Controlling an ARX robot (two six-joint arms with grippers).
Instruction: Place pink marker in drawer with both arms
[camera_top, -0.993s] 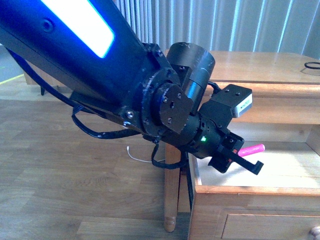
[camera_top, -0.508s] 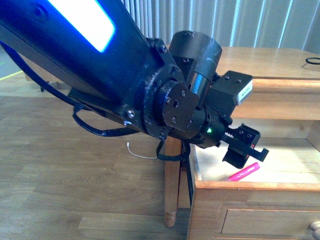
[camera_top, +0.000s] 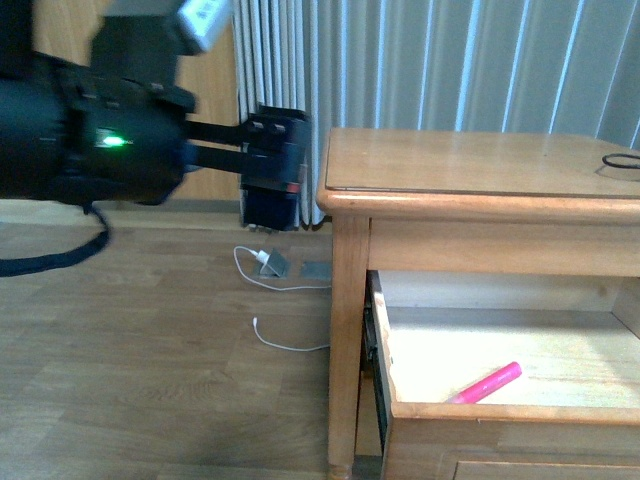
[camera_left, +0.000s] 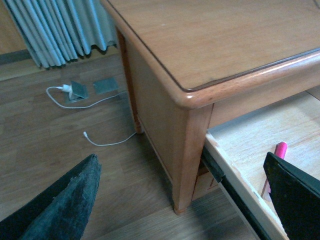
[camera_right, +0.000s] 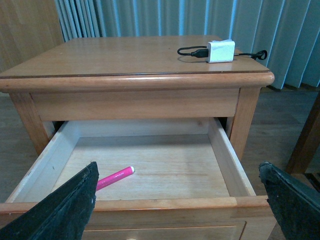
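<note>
Fingers (camera_right: 70, 210) splayed, pink marker (camera_right: 115, 178) lying in the open drawer (camera_right: 150, 204).

Flat, rough and black, they stand wide apart and empty on the right gripper (camera_right: 177, 170), which faces the drawer's front rim. The left gripper (camera_top: 272, 168), equally wide and empty, hangs off the cabinet's (camera_top: 470, 165) left corner. The smooth cylinder lies near the drawer's front left corner, long axis diagonal on pale bare wood. The right arm looks nearer for pushing the drawer shut.
</note>
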